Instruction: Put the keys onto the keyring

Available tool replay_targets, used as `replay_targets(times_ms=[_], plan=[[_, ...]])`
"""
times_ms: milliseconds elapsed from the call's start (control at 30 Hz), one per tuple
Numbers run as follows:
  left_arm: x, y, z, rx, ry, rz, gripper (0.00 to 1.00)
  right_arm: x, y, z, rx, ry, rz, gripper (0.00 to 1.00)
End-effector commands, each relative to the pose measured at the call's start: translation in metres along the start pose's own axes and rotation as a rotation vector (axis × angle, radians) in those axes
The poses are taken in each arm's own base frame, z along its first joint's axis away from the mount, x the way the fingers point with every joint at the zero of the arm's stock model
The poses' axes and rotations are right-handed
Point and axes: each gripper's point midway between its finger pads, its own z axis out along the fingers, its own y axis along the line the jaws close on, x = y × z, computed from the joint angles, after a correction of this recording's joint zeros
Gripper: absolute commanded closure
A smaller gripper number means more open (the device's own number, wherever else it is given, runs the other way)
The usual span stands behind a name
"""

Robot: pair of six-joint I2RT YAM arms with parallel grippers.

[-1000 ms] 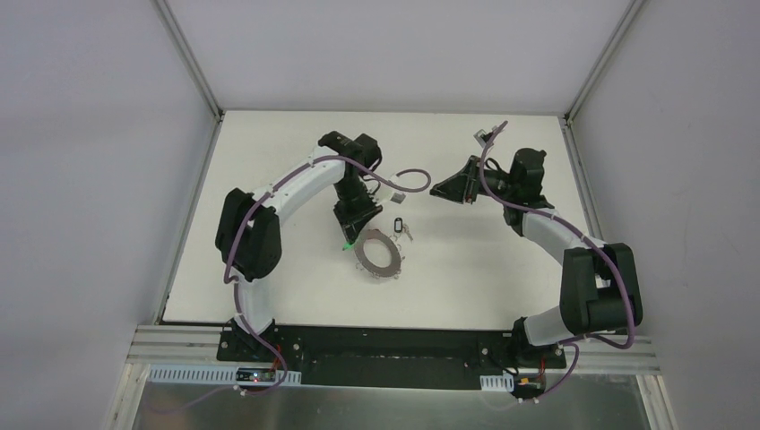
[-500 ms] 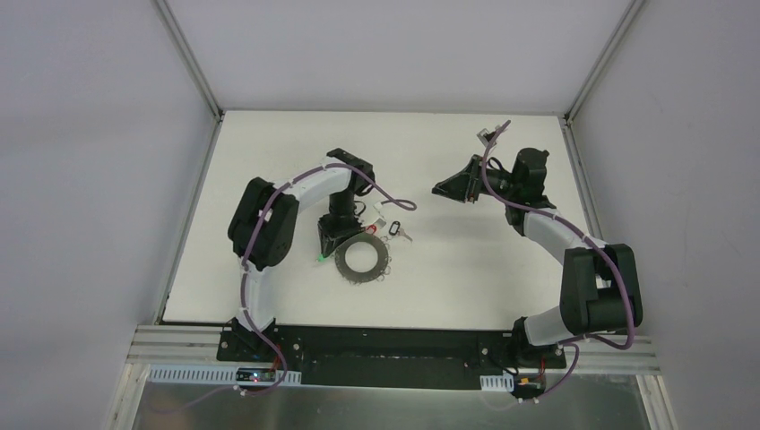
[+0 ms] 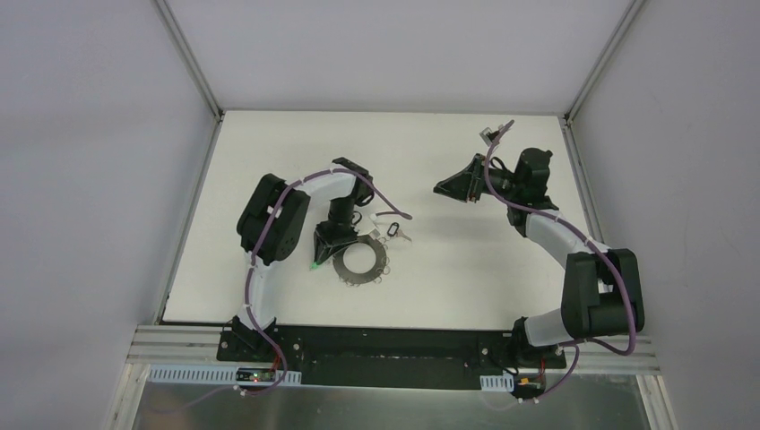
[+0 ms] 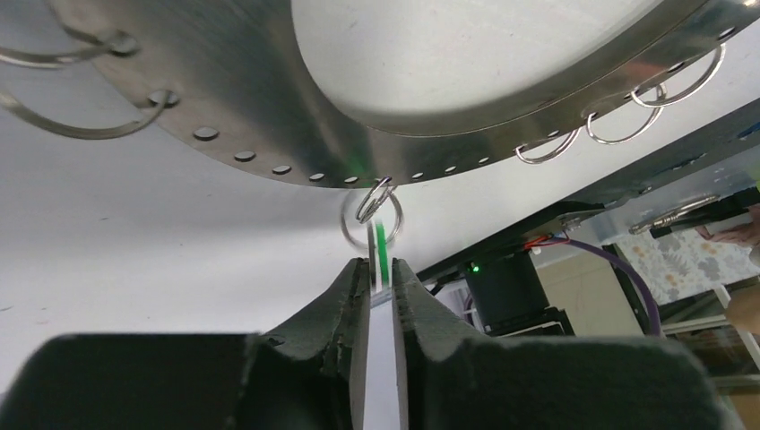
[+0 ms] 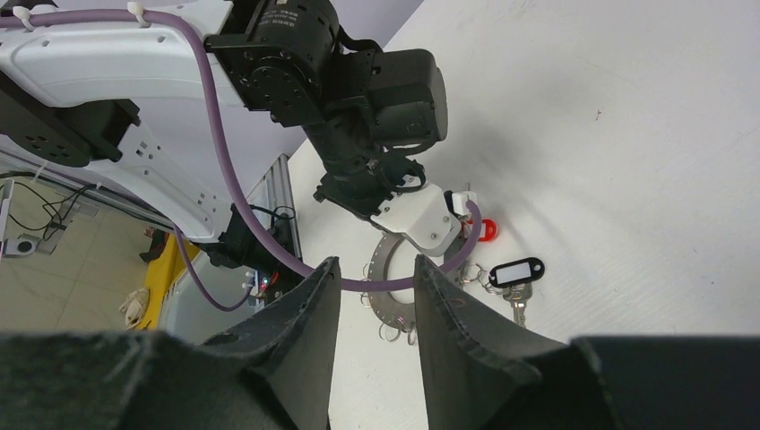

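The grey keyring lies flat on the white table. My left gripper is at its left rim, shut on the green-headed key. The key shows edge-on, right at a small wire loop on the ring's rim. Whether it is threaded through the loop I cannot tell. A black-tagged key lies just beyond the ring, also in the right wrist view. A red key head peeks out beside the left wrist. My right gripper is open and empty, held off the table at right.
The left arm's purple cable loops over the table above the ring. The table's near edge and the black base rail lie close below the ring. White walls enclose the table on three sides.
My left gripper has moved toward the near left with the green key, and the keyring has slid the same way with it. The right arm has barely moved.
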Motion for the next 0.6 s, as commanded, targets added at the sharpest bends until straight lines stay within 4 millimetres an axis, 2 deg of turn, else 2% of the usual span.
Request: replay_targets(times_ms=[0, 100, 267, 400, 500, 567], plan=[[0.021, -0.006, -0.007, -0.018, 0.031, -0.051, 0.83, -0.008, 0.012, -0.004, -0.021, -0.025, -0.062, 0.62], [0.025, -0.006, -0.007, -0.034, 0.039, -0.077, 0.73, -0.009, 0.014, -0.005, -0.023, -0.027, -0.062, 0.62], [0.032, -0.008, -0.011, -0.065, 0.023, -0.097, 0.65, -0.011, 0.015, -0.005, -0.022, -0.031, -0.068, 0.62], [0.033, -0.009, -0.026, -0.106, -0.043, -0.108, 0.59, -0.011, 0.015, -0.005, -0.022, -0.033, -0.069, 0.62], [0.031, -0.01, -0.04, -0.137, -0.111, -0.119, 0.49, -0.013, 0.015, -0.007, -0.018, -0.039, -0.078, 0.62], [0.029, -0.01, -0.049, -0.155, -0.153, -0.123, 0.45, -0.015, 0.015, -0.009, -0.013, -0.045, -0.083, 0.61]])
